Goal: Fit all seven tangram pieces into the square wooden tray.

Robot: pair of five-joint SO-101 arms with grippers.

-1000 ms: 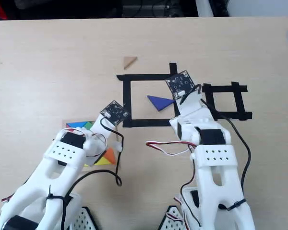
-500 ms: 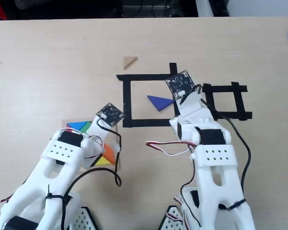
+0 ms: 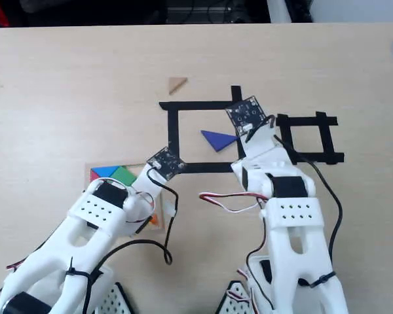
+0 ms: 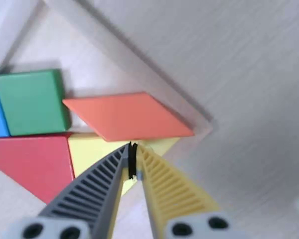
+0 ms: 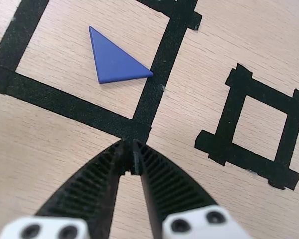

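Square wooden tray [image 4: 139, 67] holds light-blue triangle [image 3: 105, 171], green square [image 4: 30, 102], red triangle [image 4: 32, 162], yellow piece [image 4: 92, 159] and orange parallelogram [image 4: 127, 116] against the rim touching yellow; dark-blue triangle [image 3: 219, 139] and tan triangle [image 3: 177, 84] lie flat outside, well apart from it.

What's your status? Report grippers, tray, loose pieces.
Left gripper shut, empty, over tray. Right gripper shut, empty. Outside tray: blue triangle, tan piece. No obstruction seen.

Pale wood-grain table [image 3: 65, 72], black tape outlines [image 3: 308, 121] stuck on it, dark clutter [image 3: 85, 12] beyond its far edge
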